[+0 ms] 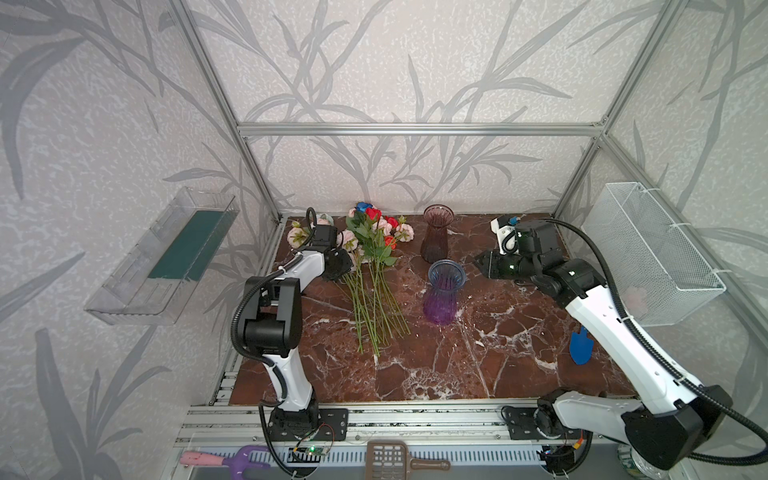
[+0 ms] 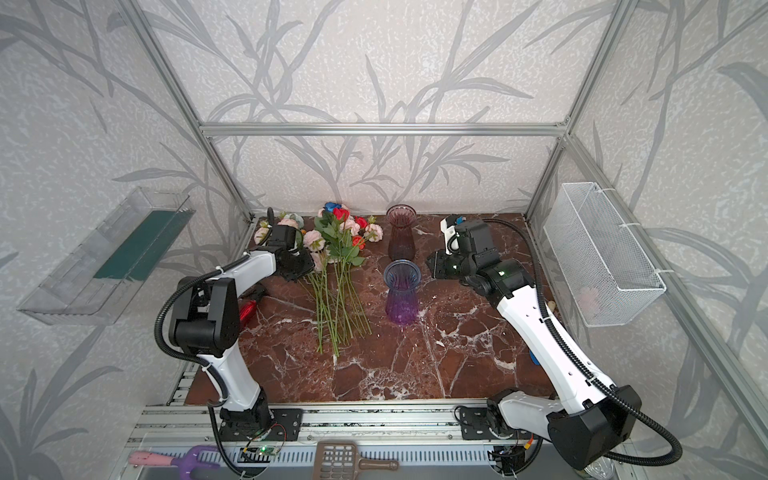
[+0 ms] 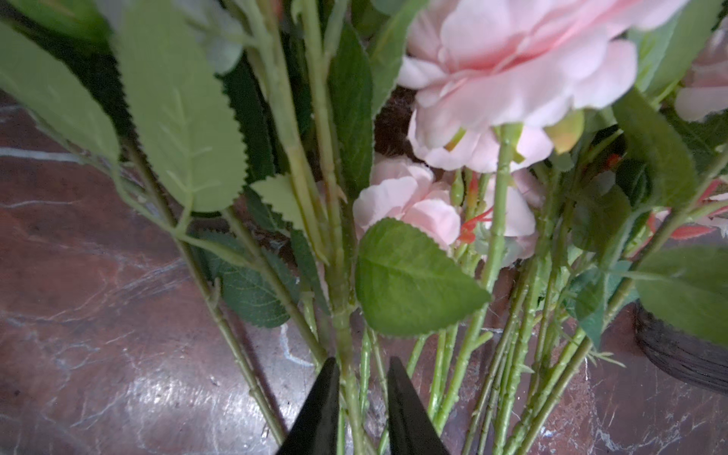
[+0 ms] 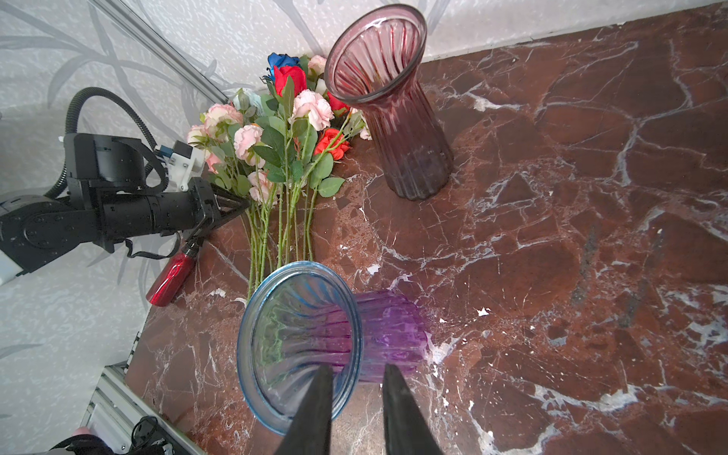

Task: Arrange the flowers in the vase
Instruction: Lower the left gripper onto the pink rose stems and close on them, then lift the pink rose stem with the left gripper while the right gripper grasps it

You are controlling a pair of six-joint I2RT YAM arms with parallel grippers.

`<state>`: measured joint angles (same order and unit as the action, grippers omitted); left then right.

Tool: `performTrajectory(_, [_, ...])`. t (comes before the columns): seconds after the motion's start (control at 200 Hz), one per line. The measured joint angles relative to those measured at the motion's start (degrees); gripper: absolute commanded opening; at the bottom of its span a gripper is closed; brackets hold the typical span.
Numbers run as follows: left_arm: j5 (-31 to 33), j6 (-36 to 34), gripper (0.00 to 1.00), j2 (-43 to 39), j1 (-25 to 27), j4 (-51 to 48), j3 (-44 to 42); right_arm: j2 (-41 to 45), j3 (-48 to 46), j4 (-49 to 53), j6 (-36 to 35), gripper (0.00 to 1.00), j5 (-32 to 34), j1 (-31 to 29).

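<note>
Starting at the left gripper (image 3: pixel 362 366): jaws only a crack apart, one green stem (image 3: pixel 346 331) running up through the gap with a bit of room beside it, so not looking clamped. Right around the tips, more stems fanned out flat on the marble table (image 3: pixel 98 256), then leaves and pale pink blooms (image 3: pixel 512 59) just past them. Pulling back in both top views: the whole bunch of flowers (image 1: pixel 374 253) lying on the table right at those jaws, blooms toward the back wall, cut ends toward the front, none of them in a vase. Over at the right gripper (image 4: pixel 356 368): same sort of narrow gap, nothing pinched as far as can be made out. Just ahead of those tips, the blue-and-purple vase (image 4: pixel 394 331), upright and empty, sitting between the right jaws and the flowers. Touching the rim or not, honestly can't tell from the wrist view. Further out from there, a plum-coloured vase (image 4: pixel 405 130), also upright and empty, nearer the back wall and just beside the blooms. Tucked under the left arm, a red bottle (image 4: pixel 173 275) lying on its side. Way out past the right arm, a blue trowel (image 1: pixel 579 345) on the table and a white wire basket (image 1: pixel 648 249) on the side wall.
</note>
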<state>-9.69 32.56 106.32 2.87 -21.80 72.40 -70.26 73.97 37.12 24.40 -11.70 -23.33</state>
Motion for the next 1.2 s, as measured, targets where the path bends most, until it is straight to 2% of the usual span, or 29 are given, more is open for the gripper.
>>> performTrajectory(0.35, [3.7,-0.9,0.31,-6.0,0.0,-2.1,0.5,0.9,-0.3,0.0,0.3,0.25,0.0,0.1])
performTrajectory(0.855, [3.1,-0.9,0.35,0.1,0.0,-7.1,2.9,0.8,-0.8,-0.9,1.1,0.25,-0.8,0.1])
performTrajectory(1.095, [1.2,0.0,0.2,0.6,0.0,-5.3,2.9,0.8,-0.9,-1.3,1.3,0.24,-1.0,0.1])
performTrajectory(1.2, [1.1,0.2,0.19,0.6,0.0,-5.0,2.9,0.8,-1.0,-1.3,1.3,0.24,-1.0,0.1])
